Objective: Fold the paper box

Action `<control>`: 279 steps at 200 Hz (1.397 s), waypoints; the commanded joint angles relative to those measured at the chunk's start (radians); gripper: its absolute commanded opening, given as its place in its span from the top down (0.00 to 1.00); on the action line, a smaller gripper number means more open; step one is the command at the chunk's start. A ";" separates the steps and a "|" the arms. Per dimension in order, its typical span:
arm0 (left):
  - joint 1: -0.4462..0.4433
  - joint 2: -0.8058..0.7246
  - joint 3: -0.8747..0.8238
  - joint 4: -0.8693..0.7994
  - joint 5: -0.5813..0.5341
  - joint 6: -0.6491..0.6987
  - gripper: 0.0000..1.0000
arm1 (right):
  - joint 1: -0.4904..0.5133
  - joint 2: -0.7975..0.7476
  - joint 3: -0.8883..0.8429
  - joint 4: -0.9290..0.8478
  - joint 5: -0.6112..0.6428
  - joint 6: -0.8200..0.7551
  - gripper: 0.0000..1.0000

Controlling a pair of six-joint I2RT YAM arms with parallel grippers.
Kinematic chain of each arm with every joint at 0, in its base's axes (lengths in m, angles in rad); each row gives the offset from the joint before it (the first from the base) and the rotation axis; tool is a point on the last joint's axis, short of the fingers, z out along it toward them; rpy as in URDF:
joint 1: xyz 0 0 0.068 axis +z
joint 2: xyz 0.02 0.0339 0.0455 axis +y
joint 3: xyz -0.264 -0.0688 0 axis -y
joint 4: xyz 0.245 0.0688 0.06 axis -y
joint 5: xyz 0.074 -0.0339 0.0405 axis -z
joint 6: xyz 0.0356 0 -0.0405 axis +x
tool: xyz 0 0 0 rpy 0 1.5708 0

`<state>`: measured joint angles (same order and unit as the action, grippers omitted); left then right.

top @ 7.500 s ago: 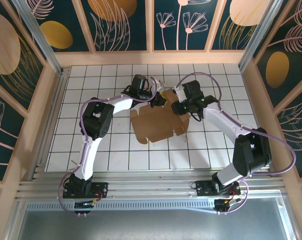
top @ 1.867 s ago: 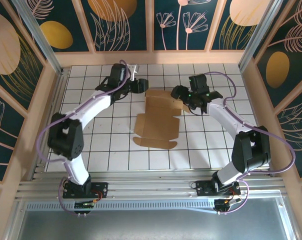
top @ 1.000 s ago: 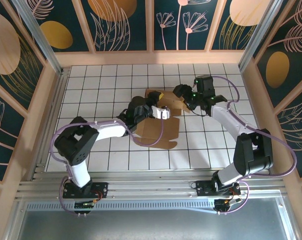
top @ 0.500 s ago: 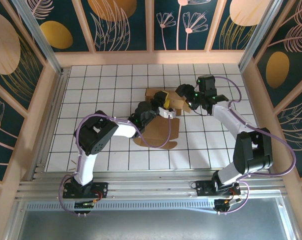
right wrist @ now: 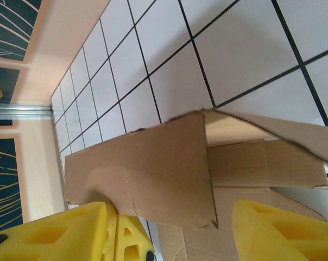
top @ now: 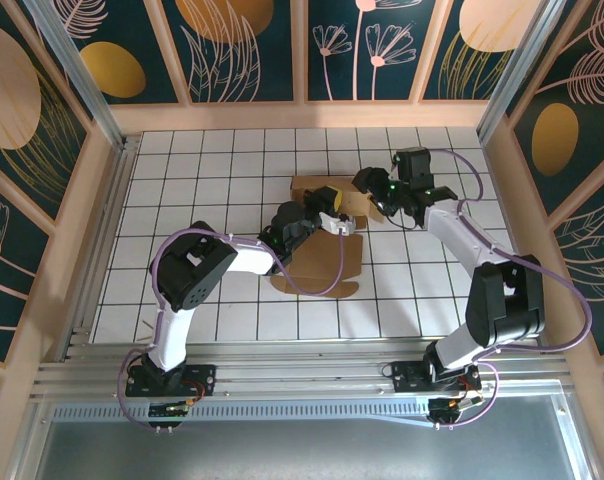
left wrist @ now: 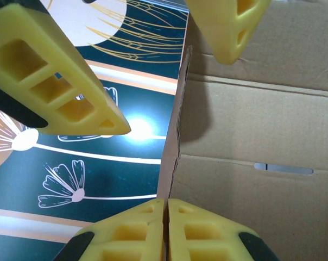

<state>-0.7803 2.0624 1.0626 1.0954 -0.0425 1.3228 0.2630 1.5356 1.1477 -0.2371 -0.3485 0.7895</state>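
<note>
While the gridded table [top: 202, 170] is carrying the paper box [top: 307, 265] just past its middle, both arms are hanging over the cardboard's far end. The box is lying mostly flat and open, with its far flaps standing up off the tiles.

The left gripper [top: 334, 220] is pressing its yellow fingers [left wrist: 131, 234] flat together. In the left wrist view the thin edge of an upright flap is running straight down into the seam between them, so it is pinching the box there. The right gripper [top: 366, 193] is holding its fingers [right wrist: 272, 228] well apart, one on each side of a raised flap. Whether either pad is touching the cardboard I cannot tell.

From above, the two wrists are covering the far panels and the spot where the flaps meet. In the right wrist view the raised flap is hiding the gap between the fingers, and a second yellow piece beside the left-hand finger is running off the frame, so I cannot tell what it belongs to.

Bare tiles are lying open to the left of the box and on its near and far sides. Its near edge is sitting clear of both grippers, and the wooden border [top: 302, 117] is standing well apart. A small slit [left wrist: 283, 169] is showing in one inner panel.
</note>
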 commanded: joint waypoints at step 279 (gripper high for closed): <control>-0.014 0.004 0.023 0.010 0.047 -0.069 0.92 | 0.050 0.168 0.049 0.175 -0.129 0.078 0.43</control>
<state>-0.7841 2.0659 1.0645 1.0801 -0.0353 1.2976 0.3050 1.6882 1.2266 -0.1635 -0.4160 0.7990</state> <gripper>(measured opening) 0.075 0.572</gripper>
